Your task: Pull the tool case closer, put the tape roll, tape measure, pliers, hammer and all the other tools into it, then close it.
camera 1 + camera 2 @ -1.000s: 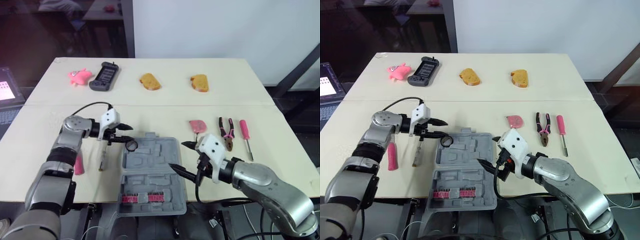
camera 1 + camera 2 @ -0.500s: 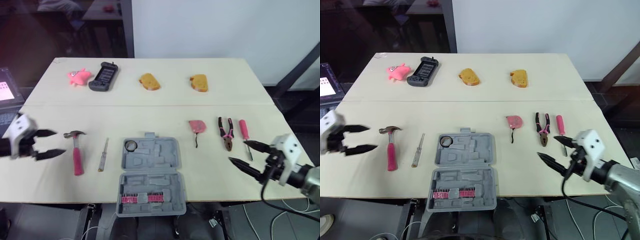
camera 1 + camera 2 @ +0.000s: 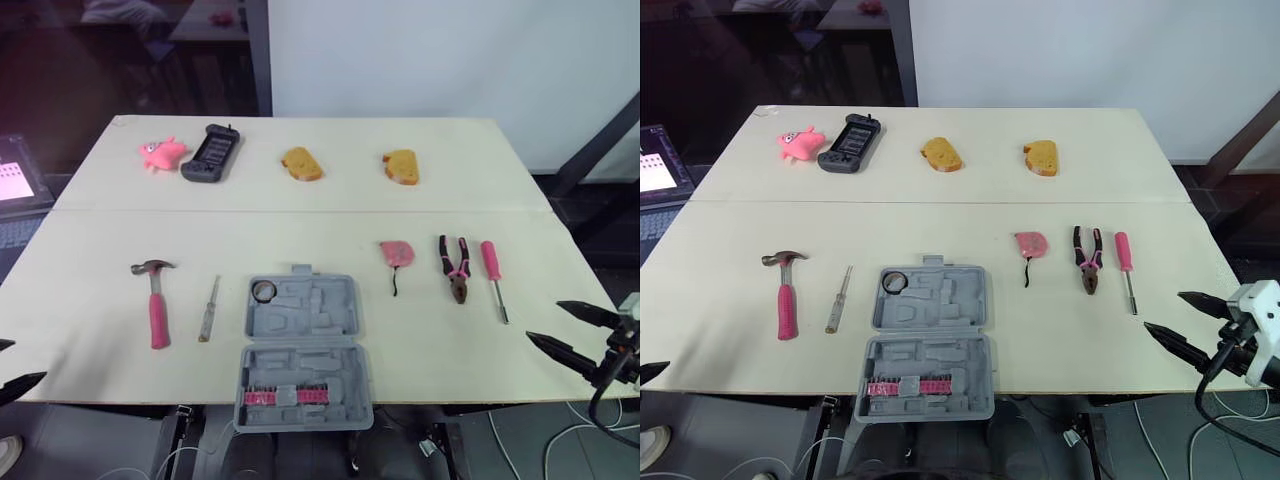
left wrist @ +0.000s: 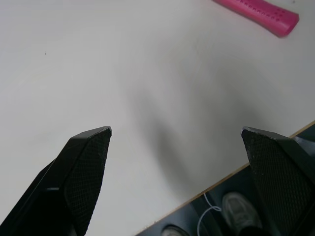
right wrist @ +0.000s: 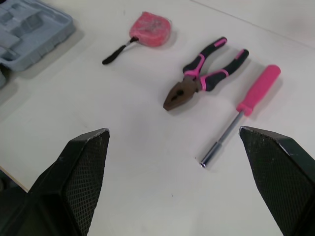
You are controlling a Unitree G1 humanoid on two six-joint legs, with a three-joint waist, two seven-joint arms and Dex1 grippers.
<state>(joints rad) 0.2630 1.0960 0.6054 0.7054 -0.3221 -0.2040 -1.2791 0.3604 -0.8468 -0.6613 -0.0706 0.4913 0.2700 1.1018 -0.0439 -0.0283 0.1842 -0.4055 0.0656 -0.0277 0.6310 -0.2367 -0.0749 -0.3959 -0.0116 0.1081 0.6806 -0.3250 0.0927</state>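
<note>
Lying open at 6 o'clock, tool case [image 3: 325, 318] holds tape roll [image 3: 263, 291] | left gripper [image 4: 174, 130], 8 o'clock, spread wide | right gripper [image 3: 1162, 310], 4 o'clock, spread wide, empty

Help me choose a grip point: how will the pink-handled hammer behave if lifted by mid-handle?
The hammer is probably head-heavy: the metal head looks denser than the pink handle, so a mid-handle grip may let it tip head-down. It looks rigid. Lying flat with its head crosswise, it seems unlikely to roll when nudged.

lab or test room: plain table [image 3: 300, 215], laptop [image 3: 660, 172] beside it, floor cables [image 3: 1240, 403].
</note>
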